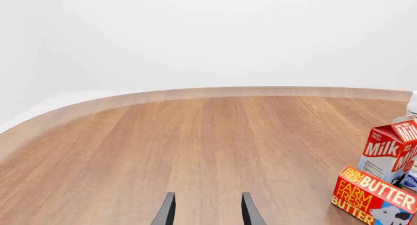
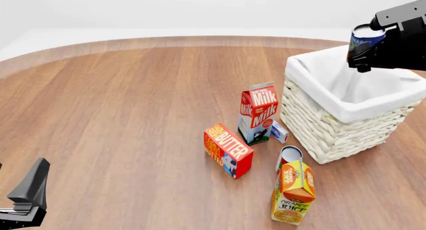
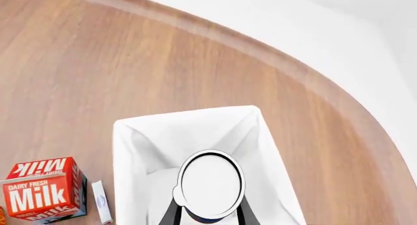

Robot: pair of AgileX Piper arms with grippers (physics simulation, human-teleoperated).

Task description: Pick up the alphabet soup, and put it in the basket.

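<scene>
A round wooden table [image 2: 133, 105] sits against plain pale walls. The right gripper [image 3: 207, 213] is clamped on the alphabet soup [image 2: 363, 45], held in the air above the basket [image 2: 332, 125]. Beside the basket stand a milk carton [image 2: 258, 113], a butter box [image 2: 228, 149], an orange juice carton [image 2: 293, 192] and a half-hidden can [image 2: 289, 156]. The left gripper [image 1: 206, 210] hangs apart, low at the near edge, partly cut off.

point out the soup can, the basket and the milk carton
soup can [image 3: 212, 185]: right wrist view, its pale flat lid
basket [image 2: 319, 132]: front view, woven front wall
milk carton [image 2: 258, 115]: front view, red front face
</scene>
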